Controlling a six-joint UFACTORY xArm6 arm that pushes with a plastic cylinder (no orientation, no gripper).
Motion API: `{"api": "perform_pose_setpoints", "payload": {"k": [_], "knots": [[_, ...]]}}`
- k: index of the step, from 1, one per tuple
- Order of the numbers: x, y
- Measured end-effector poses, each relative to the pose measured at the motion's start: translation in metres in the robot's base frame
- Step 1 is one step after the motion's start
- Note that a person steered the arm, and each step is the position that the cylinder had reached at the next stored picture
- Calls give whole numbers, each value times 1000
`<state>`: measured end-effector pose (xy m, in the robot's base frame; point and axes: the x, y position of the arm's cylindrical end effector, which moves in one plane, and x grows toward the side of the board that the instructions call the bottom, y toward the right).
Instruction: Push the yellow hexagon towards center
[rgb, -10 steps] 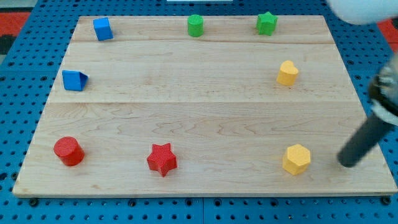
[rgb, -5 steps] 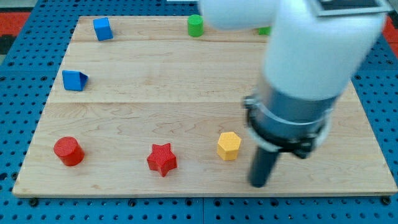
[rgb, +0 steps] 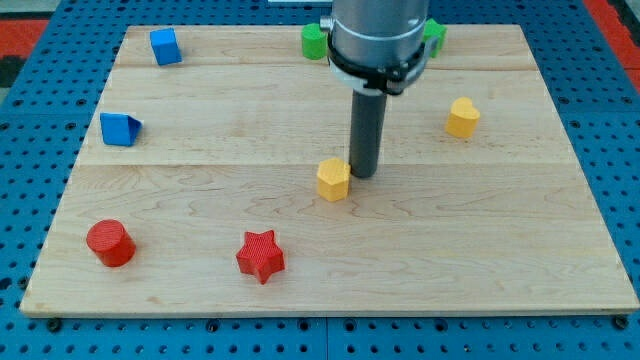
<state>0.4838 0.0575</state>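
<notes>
**Board status: yellow hexagon near centre**

From the view's left: two blue blocks, a cube (rgb: 165, 46) and a wedge-like one (rgb: 119, 129), near the board's (rgb: 500, 280) left edge. One red cylinder (rgb: 109, 243) and one red star (rgb: 260, 256) sit low. The yellow hexagon (rgb: 334, 180) lies about mid-board, open wood around it. My tip (rgb: 362, 176) stands just right of it, grasping nothing. Two green blocks (rgb: 314, 41) (rgb: 435, 36) are partly hidden. One yellow heart-like block (rgb: 462, 117) sits right.

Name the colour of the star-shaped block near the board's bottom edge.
Red: the star block, seen clearly in the camera view.
</notes>
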Motion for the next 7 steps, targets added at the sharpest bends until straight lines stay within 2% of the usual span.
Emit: {"api": "perform_pose_setpoints", "payload": {"k": [1,2,3,4,5,6,7], "knots": [[59,43],[52,-18],[21,-53],[-4,-48],[2,-33],[-60,-53],[-94,-73]]}}
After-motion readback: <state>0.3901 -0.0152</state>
